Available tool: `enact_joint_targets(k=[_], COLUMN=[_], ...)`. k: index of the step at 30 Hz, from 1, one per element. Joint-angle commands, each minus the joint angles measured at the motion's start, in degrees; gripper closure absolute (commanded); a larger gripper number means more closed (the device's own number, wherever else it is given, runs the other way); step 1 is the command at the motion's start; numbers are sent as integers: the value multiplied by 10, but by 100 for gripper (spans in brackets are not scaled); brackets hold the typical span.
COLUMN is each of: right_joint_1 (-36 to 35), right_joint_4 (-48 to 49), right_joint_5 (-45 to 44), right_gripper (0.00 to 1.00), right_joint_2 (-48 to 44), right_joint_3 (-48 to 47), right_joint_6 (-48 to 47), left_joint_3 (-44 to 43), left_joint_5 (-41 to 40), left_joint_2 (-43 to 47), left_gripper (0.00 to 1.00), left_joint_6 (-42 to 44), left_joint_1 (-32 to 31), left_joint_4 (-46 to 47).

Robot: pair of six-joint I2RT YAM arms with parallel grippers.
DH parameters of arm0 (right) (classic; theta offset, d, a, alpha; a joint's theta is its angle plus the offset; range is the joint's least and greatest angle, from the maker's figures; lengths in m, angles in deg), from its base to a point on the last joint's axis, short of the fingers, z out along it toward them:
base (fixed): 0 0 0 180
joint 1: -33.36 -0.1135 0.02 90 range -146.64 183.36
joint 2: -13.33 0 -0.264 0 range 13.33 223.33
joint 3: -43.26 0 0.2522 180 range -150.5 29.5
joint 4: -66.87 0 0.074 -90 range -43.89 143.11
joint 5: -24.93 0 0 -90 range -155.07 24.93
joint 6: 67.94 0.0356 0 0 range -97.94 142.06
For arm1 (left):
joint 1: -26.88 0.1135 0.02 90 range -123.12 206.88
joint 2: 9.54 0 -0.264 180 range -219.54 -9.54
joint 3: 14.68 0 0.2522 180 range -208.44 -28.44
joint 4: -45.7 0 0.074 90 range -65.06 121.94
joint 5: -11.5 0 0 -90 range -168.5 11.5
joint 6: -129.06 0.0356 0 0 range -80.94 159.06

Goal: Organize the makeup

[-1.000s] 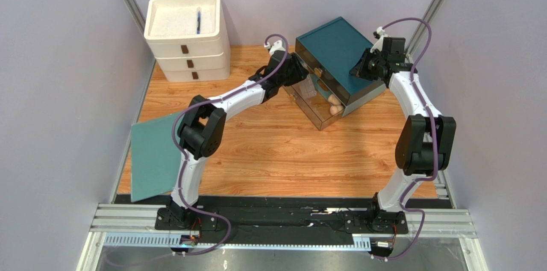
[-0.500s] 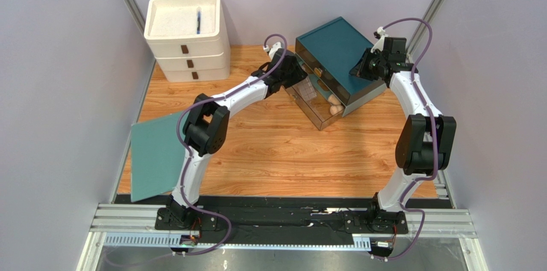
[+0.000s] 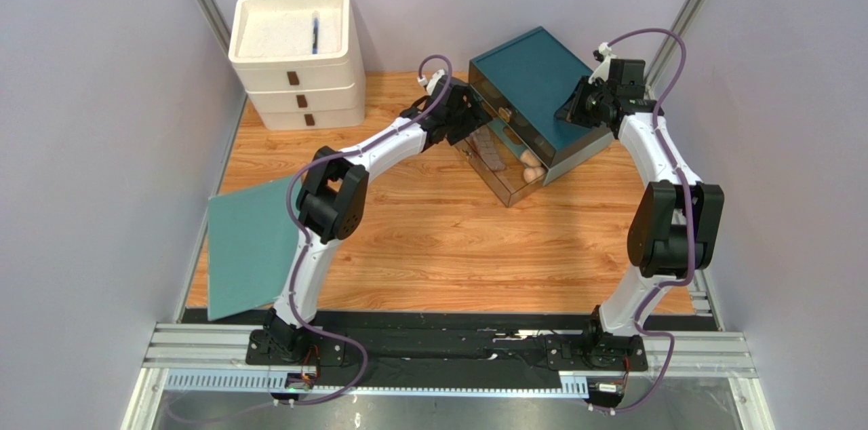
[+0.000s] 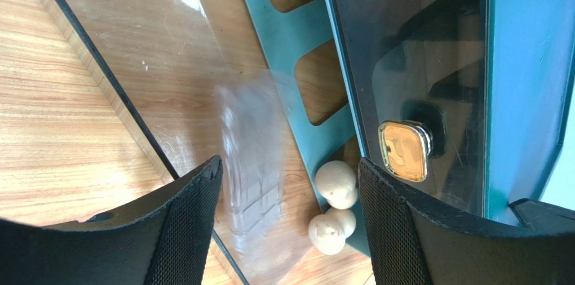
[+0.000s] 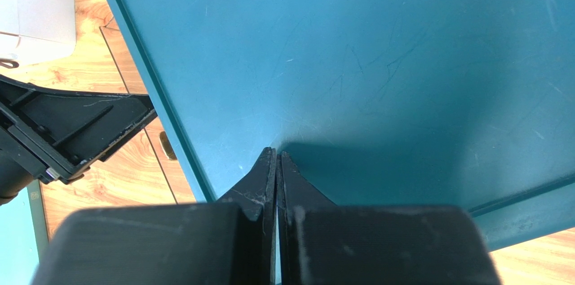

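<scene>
My left gripper (image 4: 290, 221) hangs open over a pulled-out clear drawer (image 3: 509, 181) of the teal organizer (image 3: 535, 79). A clear gridded palette (image 4: 253, 163) shows blurred below the fingers, touching neither pad. Two beige egg-shaped sponges (image 4: 335, 184) lie together at the drawer's end, by the teal frame; from above the sponges (image 3: 532, 168) show through the clear wall. My right gripper (image 5: 277, 158) is shut, its tips pressed on the organizer's teal top (image 5: 378, 49). The other makeup is out of view.
A second smoked drawer front with a gold knob (image 4: 403, 151) sits beside my right-hand finger. A white stacked drawer unit (image 3: 297, 59) stands at the back left. A flat teal sheet (image 3: 245, 247) lies over the table's left edge. Grey walls close in both sides.
My left gripper has opened wider and let go of the gridded palette, which now drops into the drawer. The left arm shifted slightly toward the organizer. The right arm has not moved.
</scene>
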Motion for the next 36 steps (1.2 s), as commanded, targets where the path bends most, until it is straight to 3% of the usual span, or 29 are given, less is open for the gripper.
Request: enact_joint_targets(k=[1, 9, 11, 13, 14, 21, 25, 30, 36], right_joint_1=[0, 0, 0, 0, 0, 1, 1, 1, 1], right_joint_4=[-148, -149, -148, -150, -150, -150, -150, -152, -150], right_joint_5=[-42, -44, -43, -44, -47, -49, -49, -51, -50], right_gripper=[100, 100, 100, 100, 100, 100, 100, 100, 100], right_joint_2=[47, 44, 45, 44, 44, 45, 47, 49, 50], right_joint_3=[40, 39, 39, 39, 39, 39, 38, 35, 38], right_joint_6=[-27, -25, -26, -27, -27, -28, -27, -27, -26], left_joint_3=[-21, 48, 75, 142, 198, 362, 409, 404, 288], left_joint_5=[14, 16, 19, 28, 29, 29, 47, 107, 157], left_joint_2=[7, 84, 118, 161, 174, 270, 260, 189, 99], left_gripper=[23, 27, 36, 92, 100, 100, 100, 100, 100], left_joint_6=[-11, 10, 13, -10, -21, -48, -65, -121, -141], left_joint_1=[4, 6, 9, 19, 24, 46, 46, 44, 25], left_joint_4=[14, 119, 151, 203, 220, 196, 191, 234, 237])
